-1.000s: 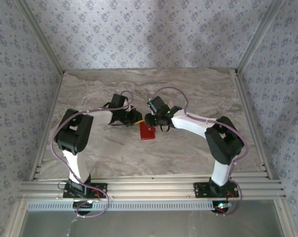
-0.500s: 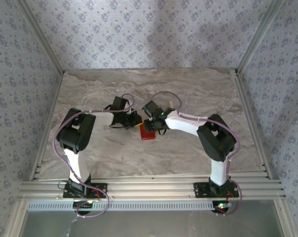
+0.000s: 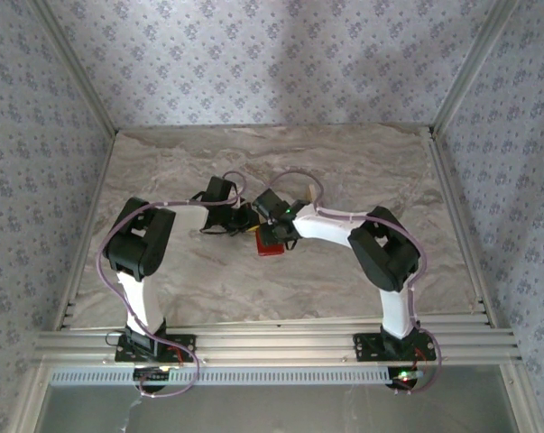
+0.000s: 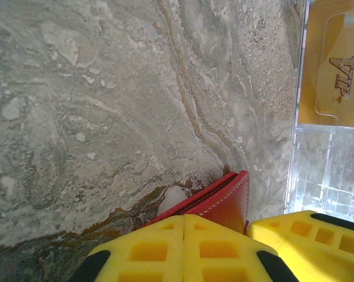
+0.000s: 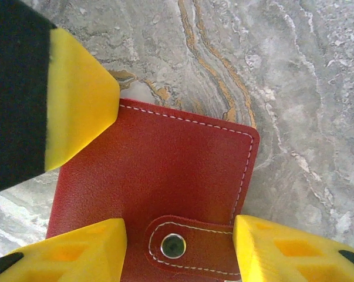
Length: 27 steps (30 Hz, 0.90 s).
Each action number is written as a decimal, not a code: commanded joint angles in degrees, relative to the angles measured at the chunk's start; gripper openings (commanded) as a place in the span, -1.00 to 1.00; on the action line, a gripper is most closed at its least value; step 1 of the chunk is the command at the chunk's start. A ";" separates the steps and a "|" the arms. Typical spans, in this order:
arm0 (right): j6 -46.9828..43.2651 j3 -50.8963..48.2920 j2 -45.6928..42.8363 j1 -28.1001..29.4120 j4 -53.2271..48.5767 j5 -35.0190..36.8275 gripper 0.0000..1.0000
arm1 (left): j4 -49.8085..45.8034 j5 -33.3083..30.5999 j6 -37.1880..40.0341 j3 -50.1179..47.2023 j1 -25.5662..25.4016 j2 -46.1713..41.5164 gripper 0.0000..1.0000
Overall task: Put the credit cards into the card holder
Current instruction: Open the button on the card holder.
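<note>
The left gripper has its two yellow fingers pressed together with no gap. The card holder, a red one, lies just past its fingertips and a little to their right, one stitched corner poking out from under them. In the right wrist view the left gripper comes in from the upper left, and its yellow tip touches the card holder's upper left edge. Whether that tip pinches the leather or only rests against it is hard to tell.

The right gripper has its fingers apart. They straddle the near edge of the closed card holder, and the strap with the metal snap sits in the gap between them. Neither finger clearly presses on the leather.

To the right of the left gripper and farther out, a clear plastic case stands on the marble table. A gold credit card marked VIP is inside it.

From above, the left gripper and the right gripper meet over the card holder near the middle of the table.
</note>
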 commanded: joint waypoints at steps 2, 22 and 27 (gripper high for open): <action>1.78 0.18 3.37 2.02 -4.09 5.77 -0.05 | -4.28 -3.94 -0.37 -2.87 -0.61 3.05 -0.89; 5.19 -7.52 -7.96 -2.33 1.11 -2.97 -0.77 | -7.16 -10.02 -2.13 -5.94 0.70 3.85 -0.97; 8.98 -10.25 -9.75 -3.81 -1.09 5.14 -0.46 | -7.41 -10.10 -1.97 -5.94 0.68 3.28 -0.97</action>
